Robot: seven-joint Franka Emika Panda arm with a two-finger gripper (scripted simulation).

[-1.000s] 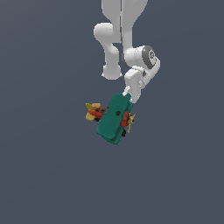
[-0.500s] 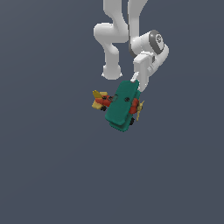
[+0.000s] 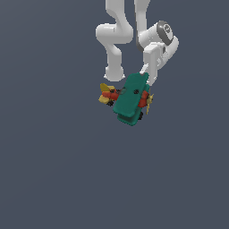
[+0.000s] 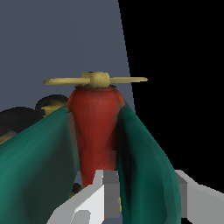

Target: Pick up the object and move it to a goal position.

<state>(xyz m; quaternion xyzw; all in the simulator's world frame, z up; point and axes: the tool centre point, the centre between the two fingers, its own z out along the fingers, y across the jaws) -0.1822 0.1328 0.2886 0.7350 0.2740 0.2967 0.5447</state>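
Since the earlier frame, arm and toy plane (image 3: 130, 100) are shifting toward the exterior view's right. Gripper (image 4: 148, 197) is pinching one green wing, carrying the plane clear of the grey floor (image 3: 53, 170).

The exterior view looks from far off at the arm (image 3: 154, 49); the wrist view looks close along the biplane (image 4: 94, 127); both share it.

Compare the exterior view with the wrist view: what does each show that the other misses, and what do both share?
Only the exterior view shows the arm and the plane's yellow tail. Only the wrist view shows the fingers closed on a wing, close up. Both share the plane, its red body and its propeller.
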